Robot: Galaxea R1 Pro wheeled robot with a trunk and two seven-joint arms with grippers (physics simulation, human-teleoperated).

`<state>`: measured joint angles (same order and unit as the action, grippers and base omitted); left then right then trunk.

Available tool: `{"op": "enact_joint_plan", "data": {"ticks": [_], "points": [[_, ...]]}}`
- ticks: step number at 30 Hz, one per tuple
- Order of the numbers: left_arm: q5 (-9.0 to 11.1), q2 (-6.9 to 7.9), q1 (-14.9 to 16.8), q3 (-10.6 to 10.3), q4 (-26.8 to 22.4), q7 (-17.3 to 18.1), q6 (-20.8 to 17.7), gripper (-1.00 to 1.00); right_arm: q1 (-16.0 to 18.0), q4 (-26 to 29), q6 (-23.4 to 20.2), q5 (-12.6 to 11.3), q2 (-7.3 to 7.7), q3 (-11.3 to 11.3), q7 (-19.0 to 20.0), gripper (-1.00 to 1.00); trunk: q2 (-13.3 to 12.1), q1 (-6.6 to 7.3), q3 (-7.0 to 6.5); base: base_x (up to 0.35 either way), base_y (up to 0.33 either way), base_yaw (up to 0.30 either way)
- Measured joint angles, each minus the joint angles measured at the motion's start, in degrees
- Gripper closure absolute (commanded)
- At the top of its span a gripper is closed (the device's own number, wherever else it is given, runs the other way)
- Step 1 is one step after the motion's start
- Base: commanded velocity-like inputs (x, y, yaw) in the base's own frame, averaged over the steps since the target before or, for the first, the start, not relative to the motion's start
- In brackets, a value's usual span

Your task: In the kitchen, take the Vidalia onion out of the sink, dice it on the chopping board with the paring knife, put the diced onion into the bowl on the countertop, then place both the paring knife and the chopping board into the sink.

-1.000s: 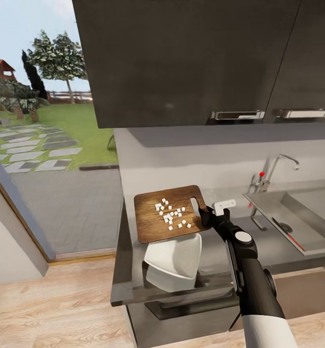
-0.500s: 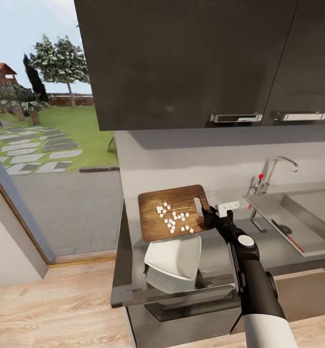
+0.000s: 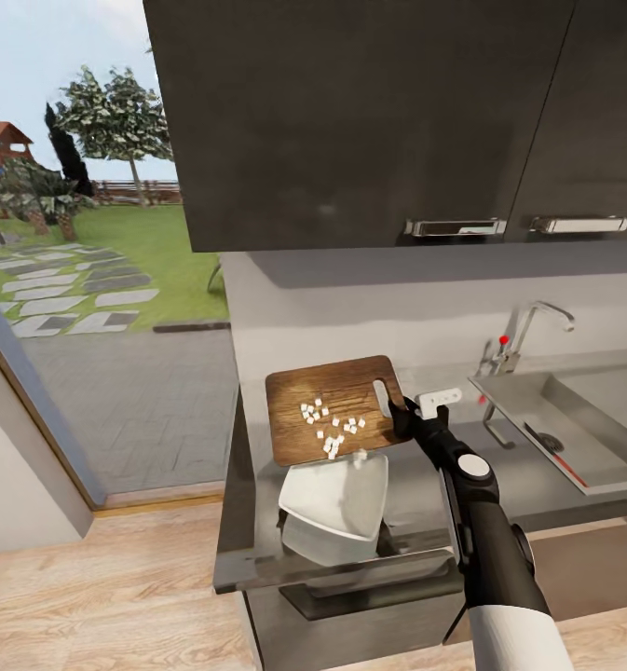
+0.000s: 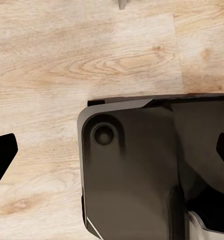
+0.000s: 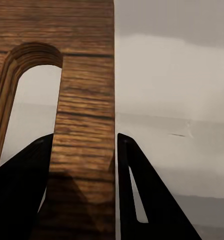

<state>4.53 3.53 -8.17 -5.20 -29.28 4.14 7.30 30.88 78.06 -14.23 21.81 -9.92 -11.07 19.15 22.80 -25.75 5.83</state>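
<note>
Over the bowl (image 3: 336, 503) on the tabletop (image 3: 415, 485), the right pincer (image 3: 402, 415) is clamped on the chopping board (image 3: 336, 405) at its handle-slot end, tilting it so the diced onion (image 3: 332, 424) slides toward the bowl. Paring knife (image 3: 557, 455) lies in the sink (image 3: 574, 410). Left pincer (image 4: 112, 150) hangs spread wide above the floor (image 4: 67, 60).
</note>
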Motion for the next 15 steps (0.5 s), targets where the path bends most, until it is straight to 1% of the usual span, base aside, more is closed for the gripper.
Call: {"op": "enact_joint_plan", "data": {"ticks": [4, 6, 8, 15], "points": [[0.00, 0.00, 0.00, 0.00, 0.00, 0.00, 0.00, -1.00, 0.00, -0.76, 0.45, 0.01, 0.00, -0.03, -0.02, 1.00, 0.00, 0.00, 0.00, 0.000, 0.000, 0.000], [0.00, 0.00, 0.00, 0.00, 0.00, 0.00, 0.00, -1.00, 0.00, -1.14, 2.17, -0.02, 0.00, -0.01, -0.06, 1.00, 0.00, 0.00, 0.00, 0.000, 0.000, 0.000], [0.00, 0.00, 0.00, 0.00, 0.00, 0.00, 0.00, -1.00, 0.00, -1.83, 3.00, 0.06, 0.00, -0.02, -0.05, 1.00, 0.00, 0.00, 0.00, 0.000, 0.000, 0.000], [0.00, 0.00, 0.00, 0.00, 0.00, 0.00, 0.00, -1.00, 0.00, -2.23, 3.50, 0.05, 0.00, -0.06, -0.05, 1.00, 0.00, 0.00, 0.00, 0.000, 0.000, 0.000]]}}
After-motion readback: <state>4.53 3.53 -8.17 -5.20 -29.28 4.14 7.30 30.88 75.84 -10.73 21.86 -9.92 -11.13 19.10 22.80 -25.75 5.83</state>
